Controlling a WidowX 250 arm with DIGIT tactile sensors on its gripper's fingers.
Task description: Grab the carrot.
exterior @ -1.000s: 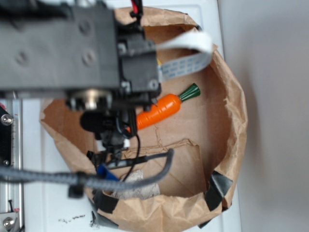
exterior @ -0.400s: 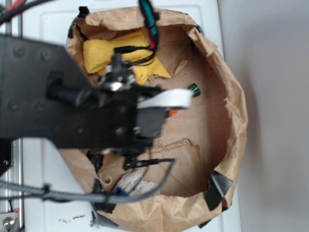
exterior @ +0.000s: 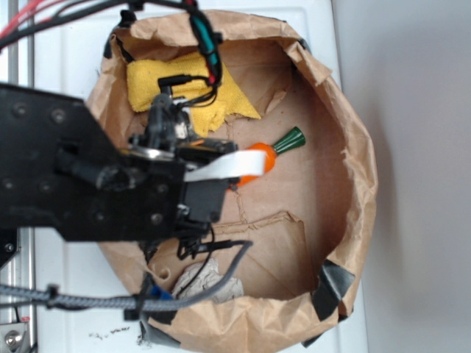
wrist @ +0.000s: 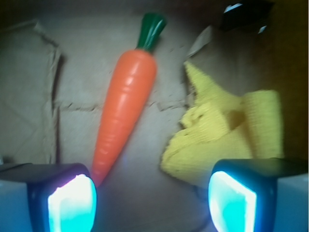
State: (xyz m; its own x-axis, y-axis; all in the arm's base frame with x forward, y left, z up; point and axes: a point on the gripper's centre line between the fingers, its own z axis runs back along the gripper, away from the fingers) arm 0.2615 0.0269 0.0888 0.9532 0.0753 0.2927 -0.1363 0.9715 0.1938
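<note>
I look down through the wrist view. My gripper (wrist: 152, 203) has its two fingers (wrist: 72, 200) spread wide, and they hold nothing. The carrot (wrist: 123, 108) lies flat on the brown paper floor of the bag (exterior: 360, 169). It sits off to the left finger's side, not in the middle of the gap. Its pointy tip is near that left finger, and its green top points away from me. The yellow cloth (wrist: 222, 135) is by the other finger. I think I must slide left before I close.
</note>
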